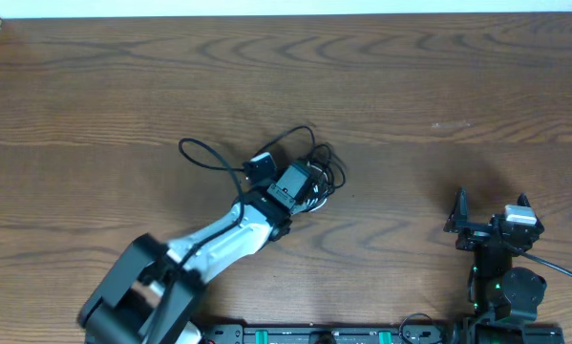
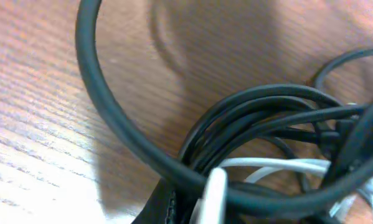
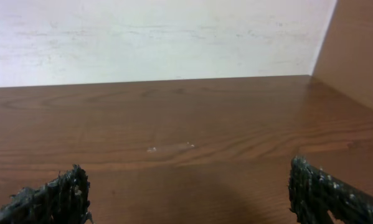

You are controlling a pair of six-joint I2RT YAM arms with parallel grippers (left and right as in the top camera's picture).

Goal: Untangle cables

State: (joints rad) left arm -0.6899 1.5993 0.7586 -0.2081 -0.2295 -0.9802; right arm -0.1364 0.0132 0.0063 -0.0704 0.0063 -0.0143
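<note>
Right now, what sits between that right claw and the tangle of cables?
Nothing: in the overhead view only bare wooden table separates the open right claw from the cables.

Soft even light; cables blurred close-up

No text, label, brand or number is readable, neither on the cables nor on the worktop.

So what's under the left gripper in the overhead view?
The cables: black ones loop out around the left gripper, and its wrist view shows white cords among them. The knot's middle is covered from overhead.
</note>
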